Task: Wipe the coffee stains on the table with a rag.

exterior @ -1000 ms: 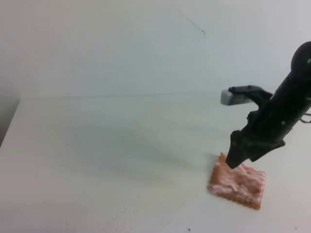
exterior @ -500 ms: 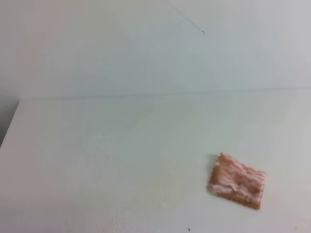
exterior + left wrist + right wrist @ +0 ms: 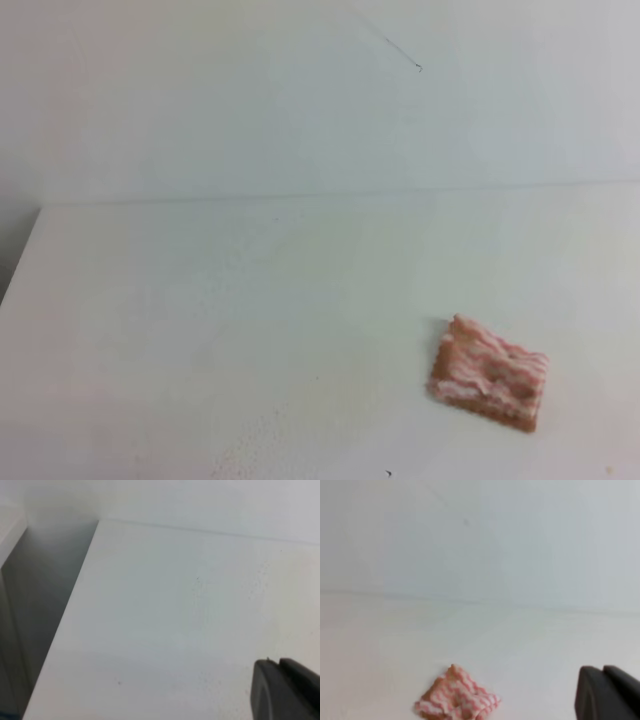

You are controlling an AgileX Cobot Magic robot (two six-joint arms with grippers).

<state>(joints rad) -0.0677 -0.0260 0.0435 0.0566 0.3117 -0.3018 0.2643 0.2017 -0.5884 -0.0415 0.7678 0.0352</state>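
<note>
Lying flat toward the right front of the white counter (image 3: pixel 250 300), pink-striped rag (image 3: pixel 489 373) untouched, both claws' dark tips at wrist-view corners, left claw (image 3: pixel 287 690), right claw (image 3: pixel 609 694), spread or pressed together impossible to tell, pale wall (image 3: pixel 300 100) behind.

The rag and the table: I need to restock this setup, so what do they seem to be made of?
The rag looks like thick, soft woven or terry cloth: pink and white wavy stripes, a puffy surface and browner edges. The table looks like a hard, smooth white board with a matte finish, maybe laminate; it shows no grain or glare, only tiny dark specks.
</note>
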